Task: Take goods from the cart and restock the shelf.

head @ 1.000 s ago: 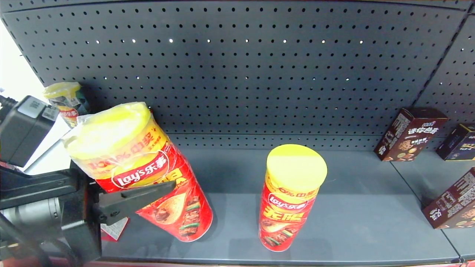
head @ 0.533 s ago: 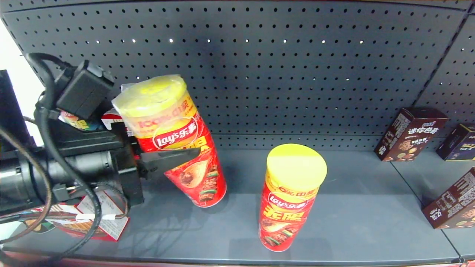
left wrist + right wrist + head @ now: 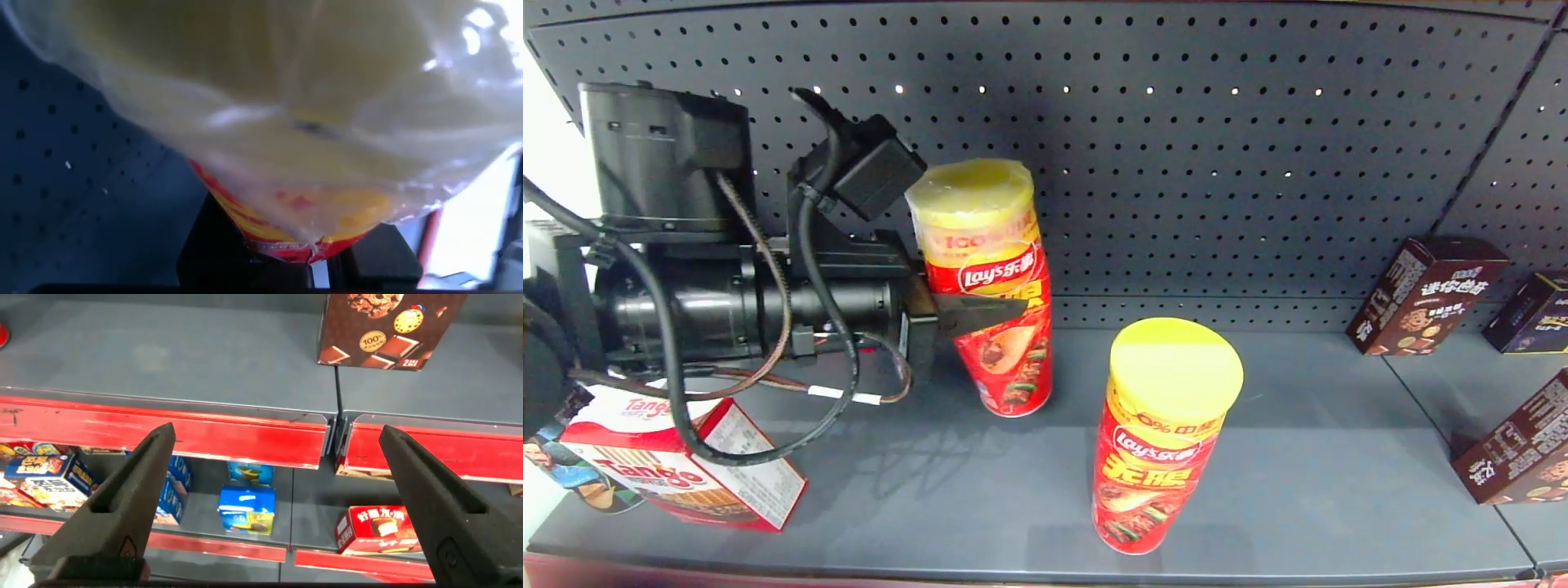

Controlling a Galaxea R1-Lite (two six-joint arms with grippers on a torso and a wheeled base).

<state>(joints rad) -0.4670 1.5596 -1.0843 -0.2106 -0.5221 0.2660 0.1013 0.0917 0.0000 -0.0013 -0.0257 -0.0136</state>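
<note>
Left gripper [image 3: 995,312] jaws clamp the chips can [image 3: 980,245], upright at the back of the shelf [image 3: 1339,457]; far jaw hidden. At 4 o'clock, apart, second can [image 3: 1164,433]; bare shelf room at 3 o'clock. Right gripper [image 3: 270,498] jaws spread wide.

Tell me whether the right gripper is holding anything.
No, the right gripper stands open with nothing between its fingers, and the red shelf rail shows through the gap.

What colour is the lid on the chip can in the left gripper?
Yellow lid on the chip can, under clear wrap; head view shows it best.
</note>
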